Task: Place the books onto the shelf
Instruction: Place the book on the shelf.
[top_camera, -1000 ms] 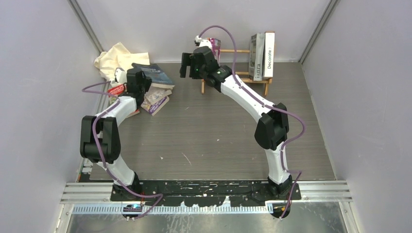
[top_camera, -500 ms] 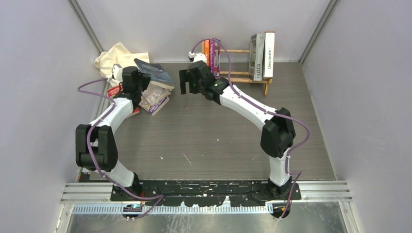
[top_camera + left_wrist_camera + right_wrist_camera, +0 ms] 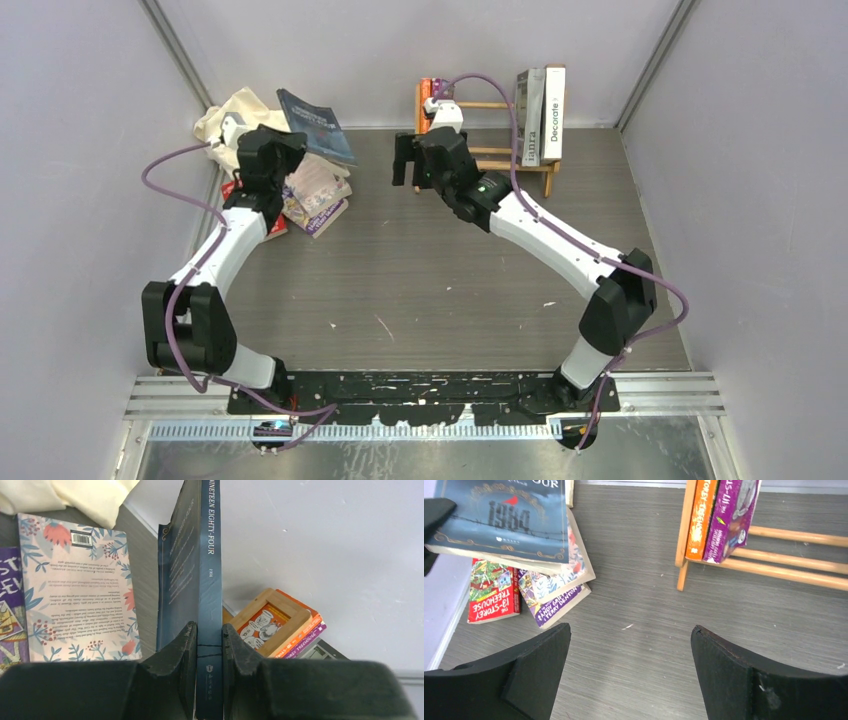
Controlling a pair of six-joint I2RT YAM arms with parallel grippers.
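One wooden shelf (image 3: pixel 794 574). Two books (image 3: pixel 729 520) stand at its left end and at least two at its right. One dark blue book (image 3: pixel 207 580) is held up. At least three more lie piled. One cream cloth (image 3: pixel 235 115). Two robot arms (image 3: pixel 560 240).

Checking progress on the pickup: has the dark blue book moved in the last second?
Yes. The dark blue book rose off the pile, toward the back wall.

Bright, even light; sharp, soft shadows.
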